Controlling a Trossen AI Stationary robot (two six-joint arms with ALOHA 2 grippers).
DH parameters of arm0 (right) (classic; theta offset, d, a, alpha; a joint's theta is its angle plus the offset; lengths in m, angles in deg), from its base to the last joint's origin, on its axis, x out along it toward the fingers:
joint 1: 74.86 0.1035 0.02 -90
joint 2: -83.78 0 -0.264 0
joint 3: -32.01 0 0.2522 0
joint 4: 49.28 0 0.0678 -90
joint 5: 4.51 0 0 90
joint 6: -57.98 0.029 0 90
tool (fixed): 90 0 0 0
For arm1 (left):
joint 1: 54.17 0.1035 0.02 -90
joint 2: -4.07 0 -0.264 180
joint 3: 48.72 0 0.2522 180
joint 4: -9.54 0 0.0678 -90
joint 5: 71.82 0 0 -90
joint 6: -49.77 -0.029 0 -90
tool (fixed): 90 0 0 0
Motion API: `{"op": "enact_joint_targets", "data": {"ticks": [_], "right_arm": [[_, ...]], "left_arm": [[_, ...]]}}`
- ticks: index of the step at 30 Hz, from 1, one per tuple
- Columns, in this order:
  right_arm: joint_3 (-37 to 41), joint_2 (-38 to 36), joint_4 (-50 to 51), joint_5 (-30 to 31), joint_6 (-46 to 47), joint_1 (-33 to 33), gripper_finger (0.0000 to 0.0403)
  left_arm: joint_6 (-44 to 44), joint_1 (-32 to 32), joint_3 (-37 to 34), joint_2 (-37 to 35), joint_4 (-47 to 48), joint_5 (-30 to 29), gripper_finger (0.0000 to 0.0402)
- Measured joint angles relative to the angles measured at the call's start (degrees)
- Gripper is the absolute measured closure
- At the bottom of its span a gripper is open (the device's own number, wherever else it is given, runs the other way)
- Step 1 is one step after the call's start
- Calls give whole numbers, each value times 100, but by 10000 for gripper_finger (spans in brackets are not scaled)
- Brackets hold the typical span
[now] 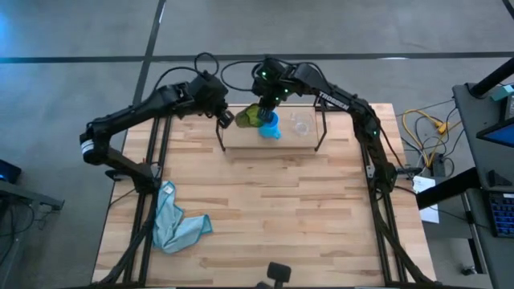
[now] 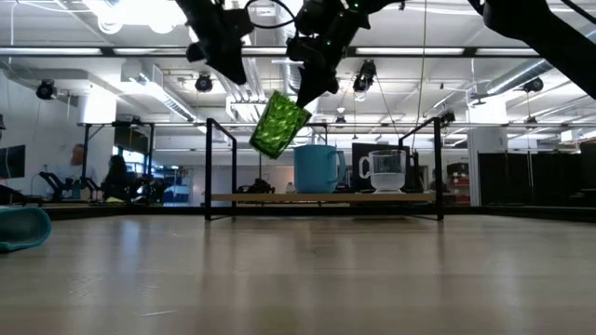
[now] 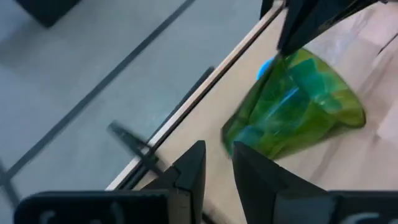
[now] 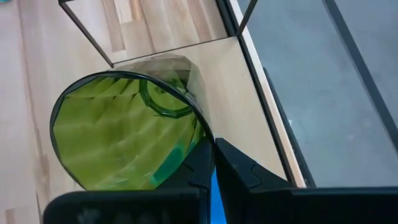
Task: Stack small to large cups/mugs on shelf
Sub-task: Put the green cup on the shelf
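Note:
The green patterned cup (image 1: 249, 116) (image 2: 277, 124) hangs tilted from my right gripper (image 1: 267, 100) (image 4: 214, 146) above the left end of the shelf (image 2: 279, 197). The bright blue mug (image 1: 271, 127) (image 2: 317, 167) and the small clear cup (image 1: 301, 124) (image 2: 386, 170) stand upright side by side on the shelf plank. My left gripper (image 1: 227, 118) (image 3: 219, 152) hovers just left of the green cup (image 3: 292, 106), narrowly open and touching nothing. My right gripper pinches the green cup's rim (image 4: 208, 140), one finger inside the mouth and one outside. The fingers come from above, slanting down. The cup is lifted clear of the shelf and hangs tilted below the fingers, its base (image 2: 265, 144) lowest and toward the table's left.
A light blue cloth (image 1: 173, 225) (image 2: 19, 228) lies crumpled near the table's left near corner. Black wire end frames (image 2: 209, 167) (image 2: 438, 167) stand at both ends of the shelf. The table's far edge (image 4: 273, 143) runs close behind the shelf.

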Motion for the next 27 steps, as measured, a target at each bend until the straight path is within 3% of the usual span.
{"op": "enact_joint_targets", "data": {"ticks": [12, 27], "right_arm": [[0, 21, -156, -393, -152, -42, 394], [17, 55, -246, -542, 102, -18, 394]], "left_arm": [[657, 2, -1553, 0, -1535, -136, 336], [954, 37, -2011, -1, -1911, -220, 336]]}}
